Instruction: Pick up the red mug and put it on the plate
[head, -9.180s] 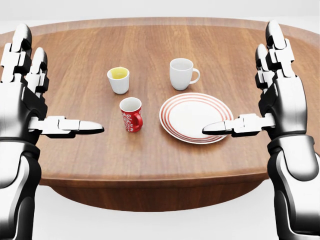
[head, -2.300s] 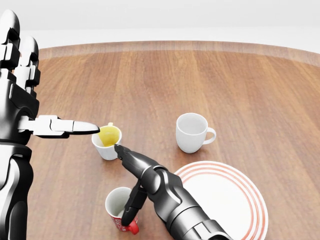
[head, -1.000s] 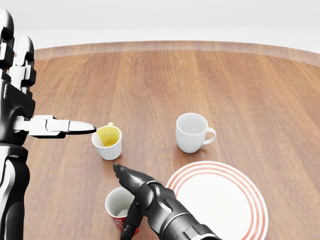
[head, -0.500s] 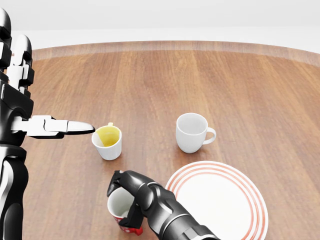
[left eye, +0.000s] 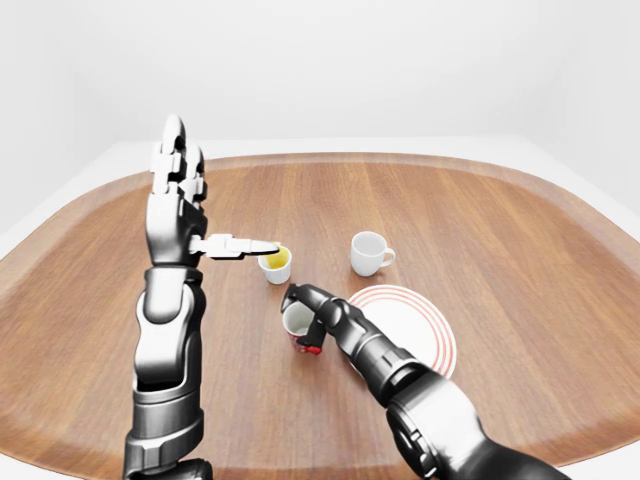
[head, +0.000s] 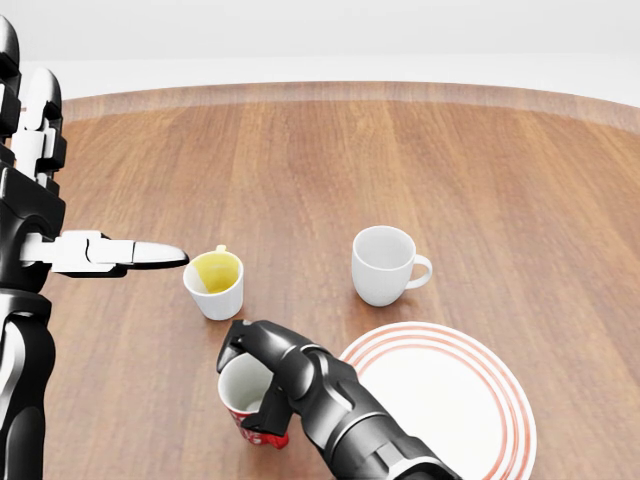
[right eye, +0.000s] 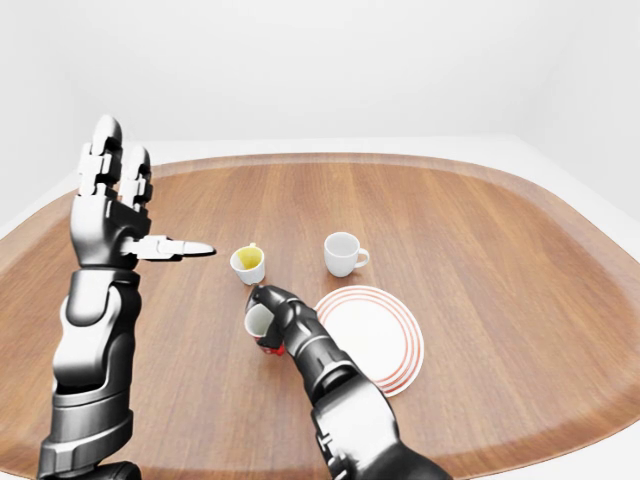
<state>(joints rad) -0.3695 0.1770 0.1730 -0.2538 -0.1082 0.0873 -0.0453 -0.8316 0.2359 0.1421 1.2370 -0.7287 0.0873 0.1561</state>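
Near the bottom of the head view, the right hand (head: 262, 385) wraps the red mug (head: 243, 395), its dark fingers (head: 232, 345) curled over the rim on the upper left side and another digit pressing the mug's lower right side by the red handle, so the fingers close round it. The mug stands upright with its white inside showing, on or just above the wooden table (head: 480, 180); whether its base touches the wood cannot be told. Just to the right of the mug lies the plate (head: 455, 405), white with red rings, bare of anything, its left rim partly hidden by the right forearm. Above the mug in this view sits a small white cup with a yellow inside (head: 215, 283), and to the right of that a plain white mug (head: 383, 263) with its handle turned to the right, just above the plate. The left hand (head: 40, 215) is raised at the left edge of the head view, two fingers pointing up and spread apart, the third stretched level toward the yellow cup, its tip near the cup's rim, holding nothing.
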